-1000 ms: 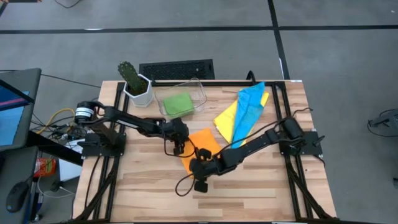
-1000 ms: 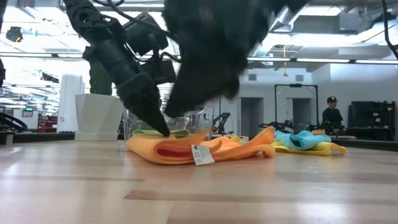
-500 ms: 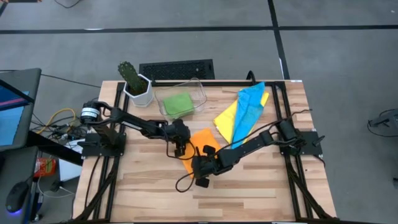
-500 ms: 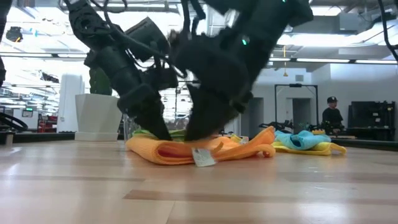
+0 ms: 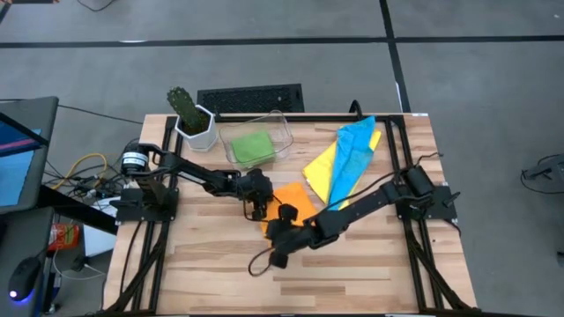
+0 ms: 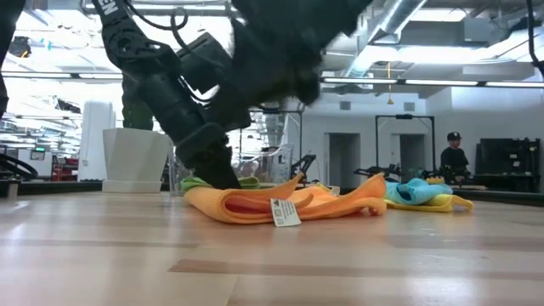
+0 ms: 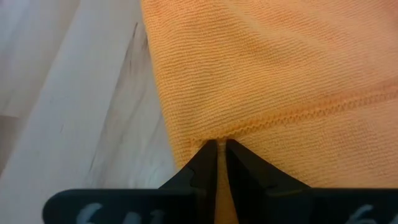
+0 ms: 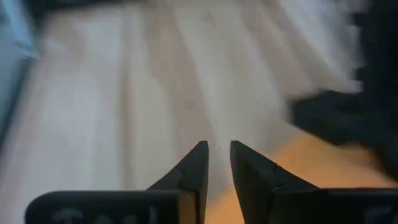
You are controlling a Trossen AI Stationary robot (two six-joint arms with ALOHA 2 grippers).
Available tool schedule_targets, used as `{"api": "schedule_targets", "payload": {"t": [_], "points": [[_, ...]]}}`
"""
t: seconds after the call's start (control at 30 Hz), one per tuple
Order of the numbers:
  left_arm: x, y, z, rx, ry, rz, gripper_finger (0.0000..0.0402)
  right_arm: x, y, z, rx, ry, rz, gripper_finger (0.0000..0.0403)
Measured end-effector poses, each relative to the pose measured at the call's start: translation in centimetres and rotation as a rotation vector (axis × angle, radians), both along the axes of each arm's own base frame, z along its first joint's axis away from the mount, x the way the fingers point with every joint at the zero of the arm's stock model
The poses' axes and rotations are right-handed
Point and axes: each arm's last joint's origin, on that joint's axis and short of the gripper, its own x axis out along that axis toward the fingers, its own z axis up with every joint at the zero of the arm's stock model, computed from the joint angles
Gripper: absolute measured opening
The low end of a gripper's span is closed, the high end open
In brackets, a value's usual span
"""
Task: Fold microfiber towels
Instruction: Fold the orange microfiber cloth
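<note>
Left gripper (image 7: pixel 217 149) fingers pinch orange towel (image 5: pixel 291 199) (edge) — right gripper (image 8: pixel 217 155) empty.

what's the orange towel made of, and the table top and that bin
Orange towel: looks like knit microfiber, matte, with fine ribbed weave and a stitched hem. Table top: pale wood planks, probably butcher block, slight sheen. Bin: clear, likely plastic; green towel shows through.

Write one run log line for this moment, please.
left pincer: shut on orange towel edge | right pincer: open, empty, above table | green towel: in bin
</note>
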Motion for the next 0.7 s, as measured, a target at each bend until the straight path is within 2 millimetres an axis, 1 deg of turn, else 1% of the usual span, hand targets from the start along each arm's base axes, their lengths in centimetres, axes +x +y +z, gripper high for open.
{"api": "schedule_targets", "payload": {"t": [0.07,0.13,0.2,0.3,0.4,0.47,0.57,0.63,0.7], "points": [[0.0,0.0,0.0,0.0,0.001,0.0,0.0029,0.6,0.8,-0.9,0.011,-0.04,0.023,0.0089],[0.0,0.0,0.0,-0.001,0.001,0.0,0.0029,0.3,1.1,-2.6,0.007,0.028,0.011,0.0081],[0.0,0.0,0.0,-0.005,0.001,-0.004,0.0029,0.4,1.4,-4.1,0.019,0.054,-0.005,0.0072],[0.0,0.0,0.0,-0.006,-0.002,-0.004,0.0029,0.4,1.6,-5.5,0.026,0.083,-0.012,0.0061],[0.0,0.0,-0.1,-0.006,-0.003,-0.004,0.0029,0.3,1.5,-7.3,0.077,0.143,-0.018,0.0054],[0.0,0.0,-0.1,-0.006,-0.003,-0.004,0.0029,0.2,1.6,-7.0,0.111,0.159,-0.002,0.005],[0.0,0.0,-0.1,-0.009,-0.003,0.0,0.0029,0.1,1.6,-6.7,0.109,0.161,-0.001,0.0045],[0.0,0.0,-0.1,-0.018,-0.004,0.009,0.0029,0.0,1.8,-5.3,0.11,0.116,0.008,0.004],[0.0,0.0,-0.1,-0.026,-0.006,0.02,0.0029,-0.3,1.9,-2.8,0.091,0.055,0.011,0.0034]]}}
